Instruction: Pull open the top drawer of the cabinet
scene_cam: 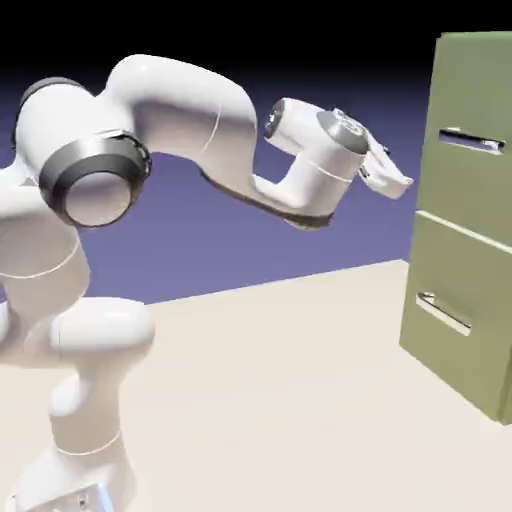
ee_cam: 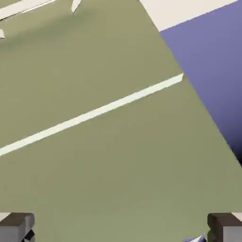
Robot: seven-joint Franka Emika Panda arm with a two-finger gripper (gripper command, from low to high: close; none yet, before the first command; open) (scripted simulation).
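Top drawer (scene_cam: 470,175) sits high on the cabinet (scene_cam: 462,300) front, shut, its silver handle (scene_cam: 470,141) running horizontal. It lies just ahead of my fingers (scene_cam: 392,178) at about their height, apart. Fingers spread wide, empty; they need to straddle that bar.

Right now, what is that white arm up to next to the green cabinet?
The white arm is reaching toward the cabinet, aiming to pull open its top drawer. Its gripper is open and holds nothing, with a clear gap between it and the drawer front. In the exterior view it sits a little below the silver bar handle. Both drawers look shut. The hand view shows mostly green cabinet front, with the two grey fingertips spread wide apart.
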